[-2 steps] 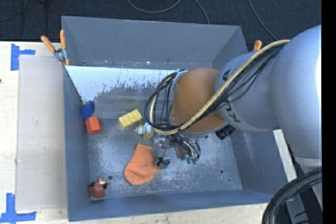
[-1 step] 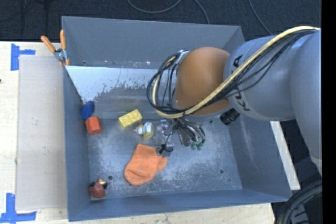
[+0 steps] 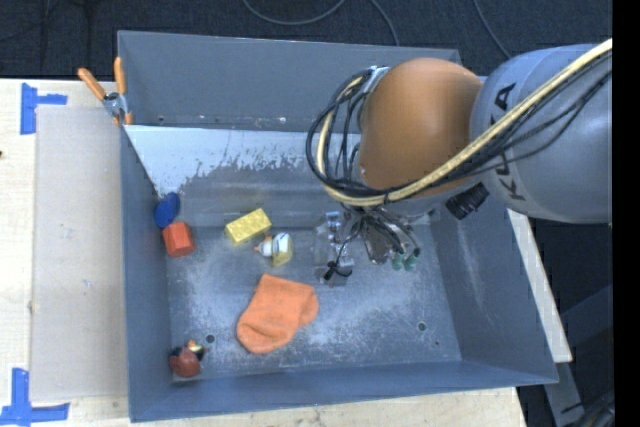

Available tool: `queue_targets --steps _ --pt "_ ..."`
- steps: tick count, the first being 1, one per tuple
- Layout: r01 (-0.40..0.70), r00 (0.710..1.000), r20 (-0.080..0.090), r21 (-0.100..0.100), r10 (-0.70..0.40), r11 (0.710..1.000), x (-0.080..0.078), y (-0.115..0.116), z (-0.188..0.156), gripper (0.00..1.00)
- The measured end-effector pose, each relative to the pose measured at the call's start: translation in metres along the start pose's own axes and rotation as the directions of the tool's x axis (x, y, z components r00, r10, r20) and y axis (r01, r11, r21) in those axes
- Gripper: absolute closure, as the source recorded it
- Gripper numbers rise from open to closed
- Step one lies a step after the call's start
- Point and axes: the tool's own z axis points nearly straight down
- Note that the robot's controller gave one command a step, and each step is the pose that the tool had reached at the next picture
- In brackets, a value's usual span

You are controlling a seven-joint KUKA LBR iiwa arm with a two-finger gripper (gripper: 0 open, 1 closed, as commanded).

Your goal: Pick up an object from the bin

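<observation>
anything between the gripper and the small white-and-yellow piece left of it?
Nothing visible. Only bare bin floor lies between the gripper and the small white-and-yellow piece to its left in the view. The yellow block sits beyond that piece, the orange cloth lower in the view; neither is on that line.

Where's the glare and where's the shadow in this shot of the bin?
Camera view: glare runs as a pale band across the bin back wall at upper left; the robot's orange cover carries a soft highlight; the floor under the gripper looks darker, shaded; the orange cloth lies evenly lit.
</observation>
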Motion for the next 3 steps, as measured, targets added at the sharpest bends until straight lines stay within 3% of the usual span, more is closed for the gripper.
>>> queue_targets --steps 1,2,3 --pt "0.003 1.000 -0.001 0.000 -0.003 1.000 -0.002 0.012 -0.015 0.00" --pt "0.004 1.000 -0.005 0.000 -0.004 1.000 -0.003 0.018 0.000 0.00" --pt "0.027 1.000 0.003 0.000 -0.027 1.000 0.018 0.034 0.043 0.00"
